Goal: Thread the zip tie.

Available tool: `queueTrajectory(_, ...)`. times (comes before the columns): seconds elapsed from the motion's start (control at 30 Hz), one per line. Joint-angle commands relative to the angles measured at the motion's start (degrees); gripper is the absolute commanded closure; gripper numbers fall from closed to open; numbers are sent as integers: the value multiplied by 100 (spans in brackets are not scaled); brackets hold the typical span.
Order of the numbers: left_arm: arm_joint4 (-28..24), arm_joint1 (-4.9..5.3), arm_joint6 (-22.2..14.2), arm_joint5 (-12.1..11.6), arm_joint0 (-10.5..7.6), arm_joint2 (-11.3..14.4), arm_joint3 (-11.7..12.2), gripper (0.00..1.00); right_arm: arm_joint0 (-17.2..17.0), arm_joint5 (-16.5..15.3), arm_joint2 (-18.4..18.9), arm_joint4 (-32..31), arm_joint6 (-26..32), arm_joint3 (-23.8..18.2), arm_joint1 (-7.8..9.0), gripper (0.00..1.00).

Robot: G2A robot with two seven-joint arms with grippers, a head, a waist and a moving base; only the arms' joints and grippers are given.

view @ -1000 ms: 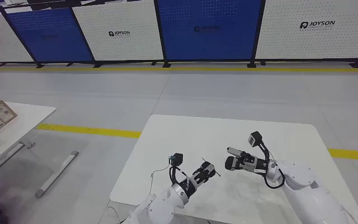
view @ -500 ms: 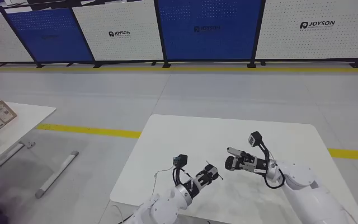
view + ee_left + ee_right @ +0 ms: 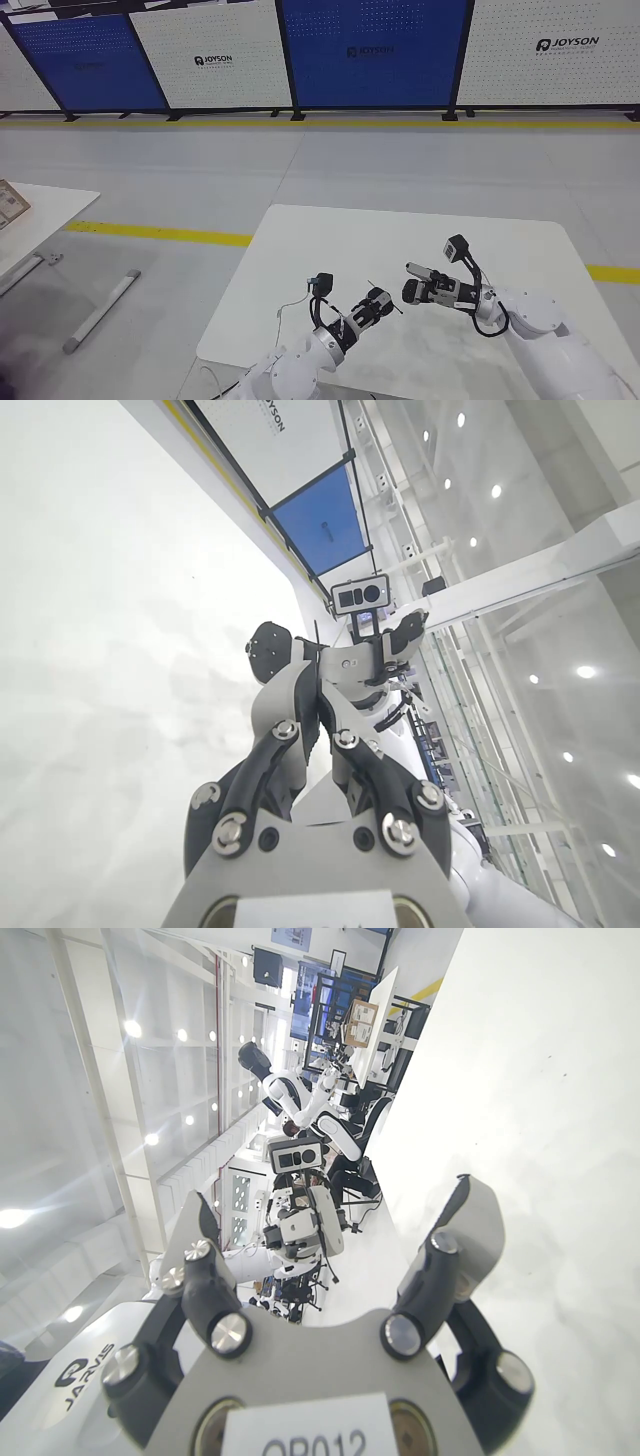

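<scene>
My left gripper [image 3: 379, 300] hovers low over the white table [image 3: 330, 240], shut on a thin black zip tie [image 3: 372, 285] that pokes out of both sides of its fingers. In the left wrist view the zip tie [image 3: 316, 635] sticks up past the closed fingertips of the left gripper [image 3: 311, 667]. Just to its right, and facing it, my right gripper [image 3: 408, 281] stands open with nothing between its fingers. The right wrist view shows the right gripper [image 3: 335, 1213] spread wide, with the left gripper [image 3: 300, 1230] a short way beyond it.
Around both arms the white table is bare. Its front edge [image 3: 225, 358] runs close to the left arm. A second white table [image 3: 50, 215] stands off to the far left across the floor.
The left gripper has moved a little to the right with the zip tie, closer to the right gripper. The right arm has kept still.
</scene>
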Motion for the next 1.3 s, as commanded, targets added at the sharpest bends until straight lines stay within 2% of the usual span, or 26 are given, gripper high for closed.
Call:
queueTrajectory(0.0, 0, 0, 0, 0, 0, 0, 0, 100, 0, 0, 0, 0, 0, 0, 0, 0)
queueTrajectory(0.03, 0, 0, 0, 0, 0, 0, 0, 100, -14, 37, 2, -101, -72, -57, 6, 0)
queueTrajectory(0.2, 0, 0, 0, 0, 0, 0, 0, 100, 217, 1143, 161, -1120, -24, -568, 151, 0)
queueTrajectory(0.4, 0, 0, 0, 0, 0, 0, 0, 100, 361, 2221, 400, -1944, 209, -1129, 316, 0)
queueTrajectory(0.83, 0, 0, 0, 0, 0, 0, 0, 100, 343, 2190, 396, -1984, 171, -1177, 318, 0)
queueTrajectory(0.93, 0, 0, 0, 0, 0, 0, 0, 100, 285, 2222, 554, -2287, 303, -1402, 403, 0)
queueTrajectory(1.13, 0, 0, 0, 0, 0, 0, 0, 100, 189, 2751, 1099, -3293, 929, -1851, 684, 0)
queueTrajectory(1.2, 0, 0, 0, 0, 0, 0, 0, 100, 266, 2706, 1213, -3361, 1256, -1663, 738, 0)
queueTrajectory(1.27, 0, 0, 0, 0, 0, 0, 0, 100, 296, 2507, 1267, -3225, 1080, -1537, 732, 0)
